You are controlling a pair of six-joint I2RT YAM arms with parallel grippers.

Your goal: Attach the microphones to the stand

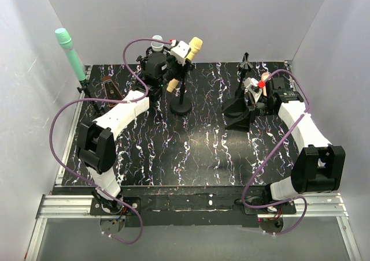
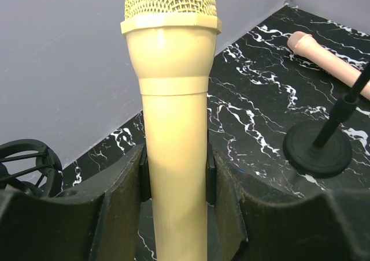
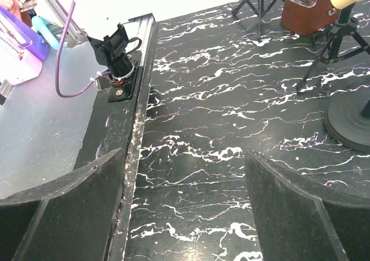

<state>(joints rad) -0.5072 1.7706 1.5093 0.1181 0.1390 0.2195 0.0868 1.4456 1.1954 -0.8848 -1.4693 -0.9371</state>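
The mint green microphone (image 1: 70, 54) rises at the far left corner. The left gripper (image 2: 175, 177) pinches the yellow microphone (image 2: 173, 128) by its shaft, near the round-base stand (image 1: 181, 106). The peach-pink microphone (image 2: 324, 56) lies far right on the table (image 1: 202, 148). The right gripper (image 3: 185, 215) is spread, holding nothing.

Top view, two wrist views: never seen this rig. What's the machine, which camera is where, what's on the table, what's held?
Two robot arms bolted at the near edge of a black marbled table, each with a two-finger gripper. Top view looks down from behind them; each wrist view looks along that arm's fingers. The left gripper holds a yellow microphone; the right gripper is open, empty. On the table: a round-base stand and a peach-pink microphone lying flat. A mint green microphone stands at far left.
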